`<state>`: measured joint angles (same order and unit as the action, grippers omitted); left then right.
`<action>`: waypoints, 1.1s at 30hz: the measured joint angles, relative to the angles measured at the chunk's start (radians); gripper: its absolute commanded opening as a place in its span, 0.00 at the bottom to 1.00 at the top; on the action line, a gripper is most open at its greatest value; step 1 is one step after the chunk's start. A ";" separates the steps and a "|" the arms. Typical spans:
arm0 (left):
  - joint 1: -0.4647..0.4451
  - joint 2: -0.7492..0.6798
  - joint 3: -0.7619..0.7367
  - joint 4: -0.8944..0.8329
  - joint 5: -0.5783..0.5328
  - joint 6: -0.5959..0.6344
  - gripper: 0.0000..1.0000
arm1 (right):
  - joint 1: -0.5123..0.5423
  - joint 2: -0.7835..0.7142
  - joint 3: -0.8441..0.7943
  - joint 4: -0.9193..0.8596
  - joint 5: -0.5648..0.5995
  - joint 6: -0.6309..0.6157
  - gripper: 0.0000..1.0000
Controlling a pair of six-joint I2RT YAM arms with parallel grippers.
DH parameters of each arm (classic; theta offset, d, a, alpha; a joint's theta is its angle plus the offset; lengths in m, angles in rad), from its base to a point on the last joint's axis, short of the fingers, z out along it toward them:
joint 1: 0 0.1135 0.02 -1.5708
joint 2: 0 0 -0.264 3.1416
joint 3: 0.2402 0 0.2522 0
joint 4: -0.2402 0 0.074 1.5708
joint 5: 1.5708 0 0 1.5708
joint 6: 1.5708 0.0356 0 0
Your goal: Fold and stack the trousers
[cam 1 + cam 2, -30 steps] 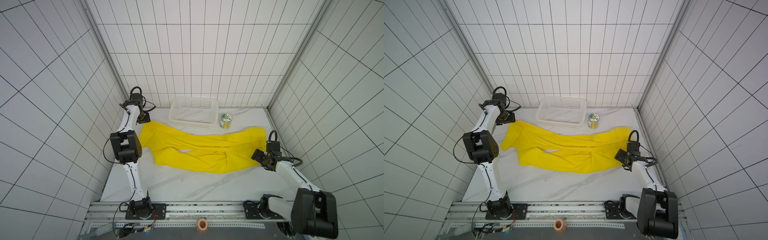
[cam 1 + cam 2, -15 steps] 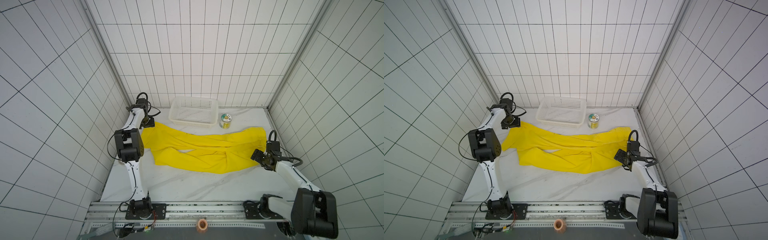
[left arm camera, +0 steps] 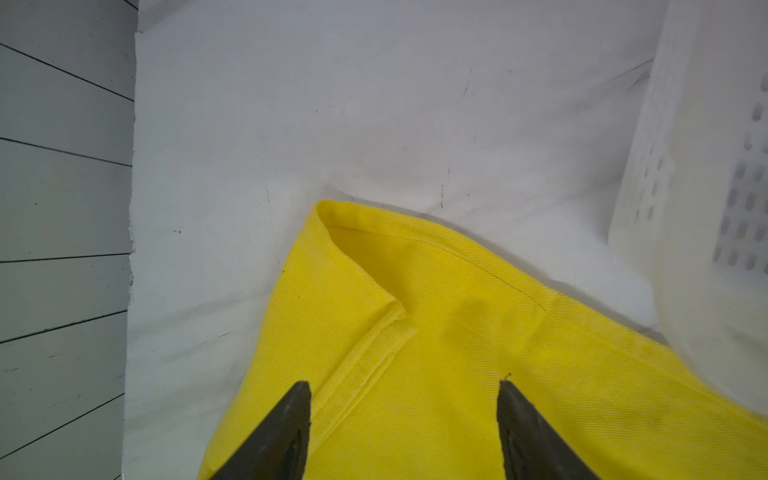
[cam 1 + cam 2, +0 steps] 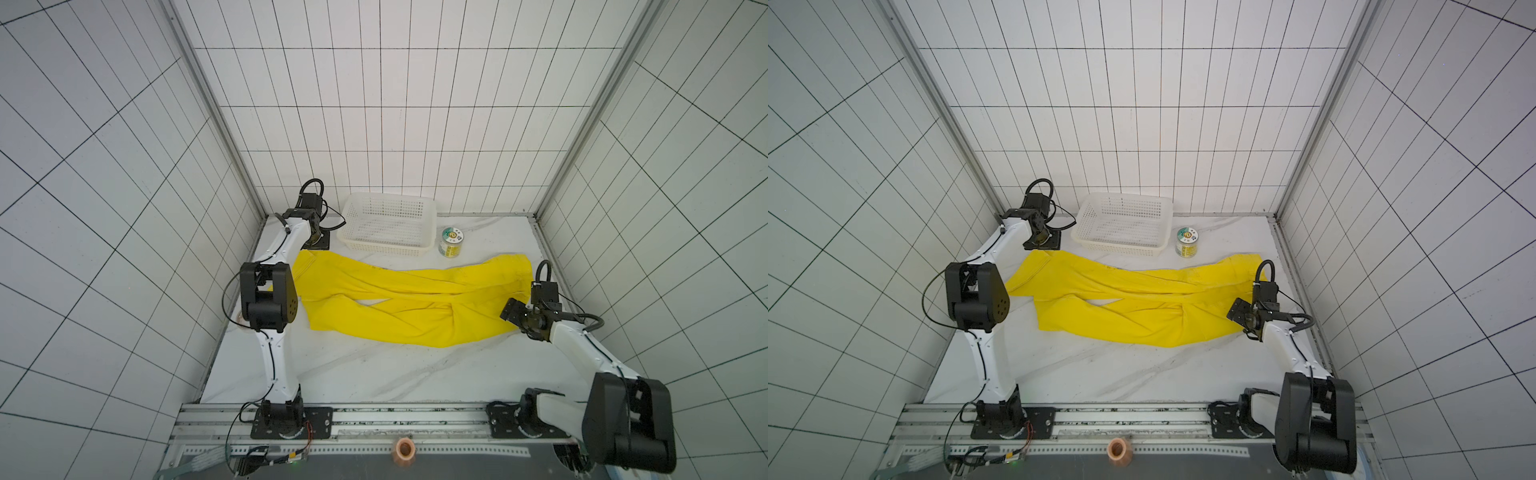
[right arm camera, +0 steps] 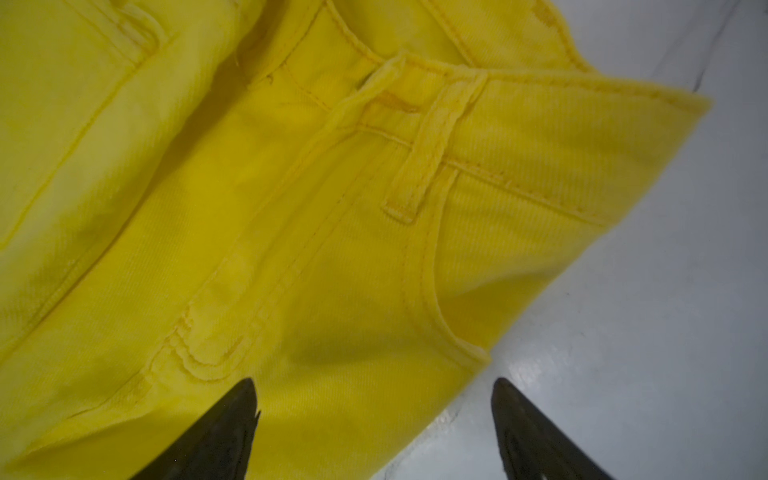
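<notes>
**Both claws spread wide over the ends of the unfolded trousers**

Nearest, at the right of the white worktop (image 4: 374,374), the right claw (image 5: 374,395) stands wide at the waistband corner. One fingertip is over cloth, the other over bare worktop.

The yellow trousers (image 4: 415,307) lie unfolded across the middle, waist to the right and legs running left.

Farther back on the left, the left claw (image 3: 403,395) gapes over a leg hem and grips nothing.

Against the back wall sit a white basket (image 4: 386,249) and, just beside it, a small can (image 4: 451,243).
</notes>
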<state>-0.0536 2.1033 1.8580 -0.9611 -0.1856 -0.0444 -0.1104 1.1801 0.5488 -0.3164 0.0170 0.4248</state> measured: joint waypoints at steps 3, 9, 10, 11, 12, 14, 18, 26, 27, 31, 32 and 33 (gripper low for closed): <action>0.003 0.017 -0.021 -0.004 -0.037 0.040 0.58 | 0.000 0.000 0.000 0.003 -0.004 0.000 0.88; 0.028 0.092 -0.006 -0.007 -0.060 0.088 0.56 | 0.000 0.000 0.000 0.003 -0.008 -0.002 0.88; 0.031 0.107 -0.004 -0.007 -0.061 0.092 0.56 | 0.000 0.000 0.000 0.003 -0.010 -0.003 0.88; 0.032 0.124 -0.003 -0.006 -0.063 0.097 0.55 | 0.000 0.000 0.000 0.003 -0.011 -0.003 0.88; 0.032 0.138 -0.003 -0.008 -0.067 0.101 0.55 | 0.000 0.000 0.000 0.003 -0.012 -0.003 0.88; 0.032 0.161 0.002 -0.008 -0.076 0.106 0.50 | 0.000 0.000 0.000 0.003 -0.013 -0.004 0.88; 0.034 0.200 0.034 -0.016 -0.096 0.108 0.40 | 0.000 0.000 0.000 0.003 -0.014 -0.004 0.88; 0.048 0.202 0.091 -0.027 -0.151 0.097 0.12 | 0.005 0.000 0.000 0.004 -0.015 -0.006 0.88; 0.050 0.202 0.093 -0.027 -0.156 0.095 0.06 | 0.005 0.000 0.000 0.004 -0.015 -0.006 0.88; 0.060 0.202 0.116 -0.050 -0.171 0.097 0.01 | 0.005 0.000 0.000 0.012 -0.015 -0.006 0.88; 0.062 0.202 0.124 -0.055 -0.180 0.097 0.01 | 0.005 0.000 0.000 0.016 -0.015 -0.006 0.88; 0.065 0.202 0.132 -0.060 -0.190 0.097 0.02 | 0.006 0.000 0.000 0.018 -0.015 -0.007 0.88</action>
<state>0.0116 2.3051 1.9900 -1.0206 -0.3756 0.0528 -0.1047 1.1801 0.5488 -0.2981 0.0017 0.4179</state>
